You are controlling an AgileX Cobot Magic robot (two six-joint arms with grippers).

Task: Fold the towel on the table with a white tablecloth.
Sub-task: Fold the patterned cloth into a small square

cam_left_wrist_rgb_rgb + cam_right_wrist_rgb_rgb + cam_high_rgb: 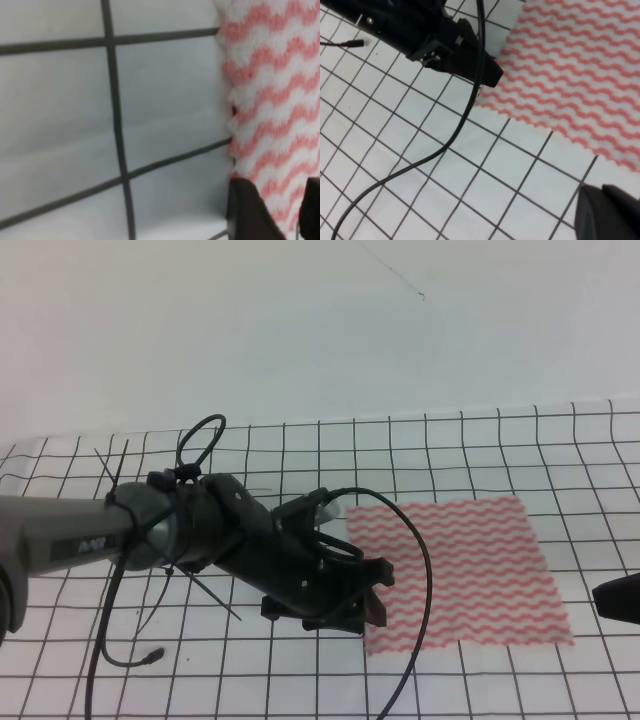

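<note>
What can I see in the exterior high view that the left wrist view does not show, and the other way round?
Only the exterior high view shows the whole towel lying flat, the left arm, and the right hand at the frame edge. Only the left wrist view shows, close up, the left hand at the towel's edge. Both show the striped towel on the gridded tablecloth.

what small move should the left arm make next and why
Probably lower the left gripper a little and close its fingers on the towel edge. The towel lies flat and unfolded on the tablecloth, and the fingers sit right at its left edge with nothing visibly gripped yet.
</note>
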